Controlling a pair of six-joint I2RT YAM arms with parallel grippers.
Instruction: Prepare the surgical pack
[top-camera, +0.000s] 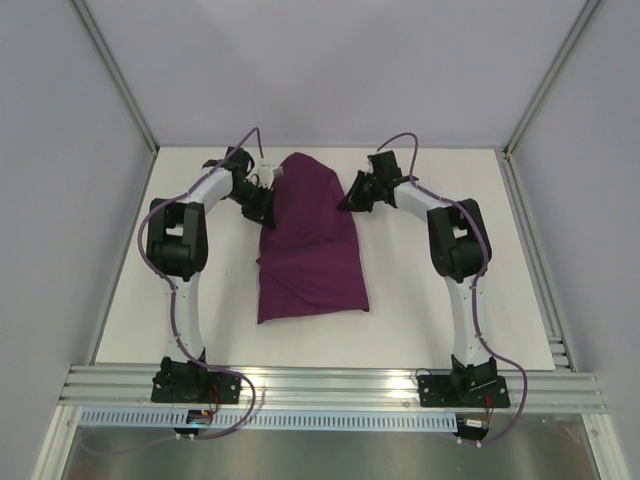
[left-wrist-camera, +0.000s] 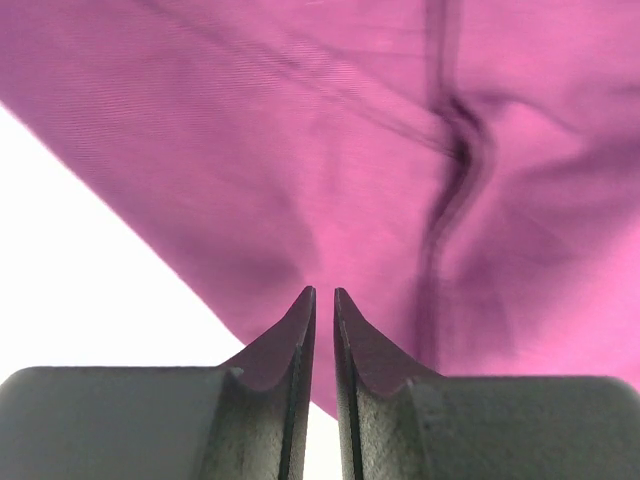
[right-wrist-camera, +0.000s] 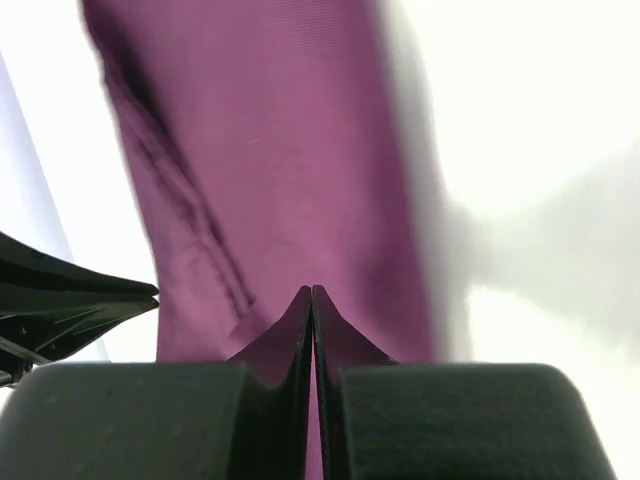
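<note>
Pack (top-camera: 310, 250) lies crumpled in the middle of the table (top-camera: 410, 330), a long plum-purple heap, narrow and rounded at its far end and broad at the near end, where its lower edge runs almost straight across. Folds run along its length, and one layer overlaps on its left side about halfway down. Both arms reach forward and bend inward to meet it near the far end, one on each flank. Left gripper (top-camera: 262, 207) sits against the pack's left edge. In the wrist view its fingers (left-wrist-camera: 300, 330) stand almost together with a thin slit between them, tips pointing at the cloth. The cloth fills most of that view, with a dark crease on the right and bare table at the lower left. Whether any cloth is caught in the slit cannot be told. Right gripper (top-camera: 351, 197) sits against the pack's right edge, across from the left one. Its fingers (right-wrist-camera: 335, 340) are clenched tip to tip, with purple cloth directly beyond them and a thin purple line showing low between them. Whether that line is a pinched fold or only cloth behind is unclear. A dark part pokes in at the left edge of the right wrist view, too cropped to name.
</note>
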